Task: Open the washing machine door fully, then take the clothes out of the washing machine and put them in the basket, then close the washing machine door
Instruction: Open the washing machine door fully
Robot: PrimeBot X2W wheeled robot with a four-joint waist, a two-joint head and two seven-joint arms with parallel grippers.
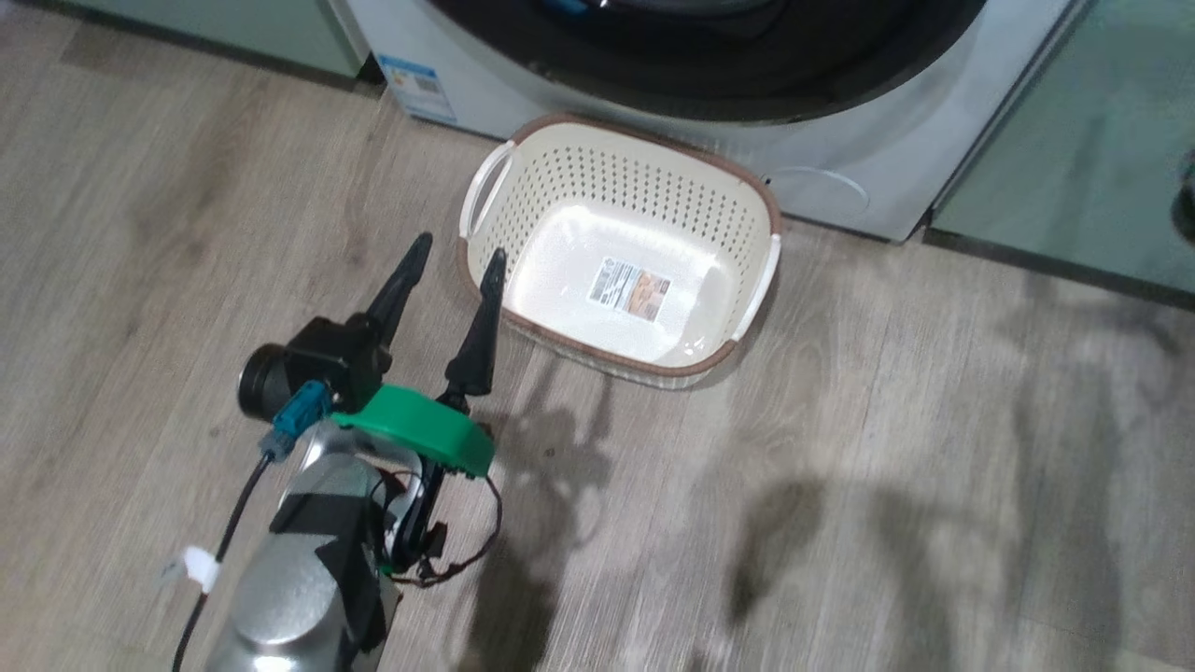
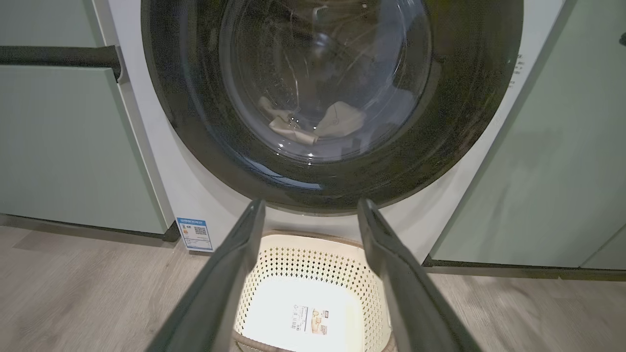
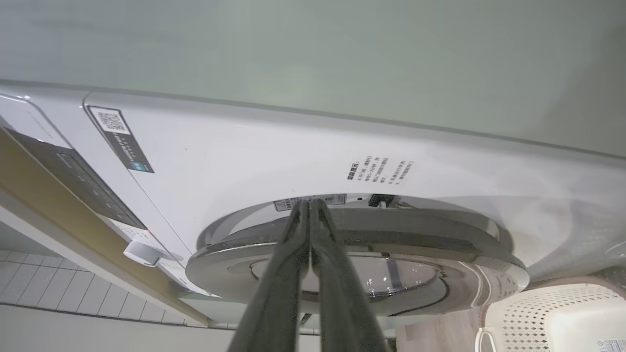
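Observation:
The white washing machine (image 2: 205,195) stands between cabinets. Its washing machine door (image 2: 195,122) has a glossy black rim. Pale yellow clothes (image 2: 340,120) lie in the drum behind the glass. The cream basket (image 1: 607,177) sits on the floor just in front of the machine, with a label on its bottom and nothing else in it. My left gripper (image 1: 461,247) hovers open at the basket's near left corner, pointing at the door (image 2: 311,205). My right gripper (image 3: 309,201) is shut, its tips at the edge of the door's rim (image 3: 440,234), by the seam with the white front.
Sage-green cabinets (image 2: 63,146) flank the machine on both sides (image 2: 538,171). A blue-white sticker (image 1: 420,89) marks the washer's lower left corner. The control panel (image 3: 83,181) and a knob (image 3: 139,252) lie beyond the door. Wood floor (image 1: 840,467) spreads around the basket.

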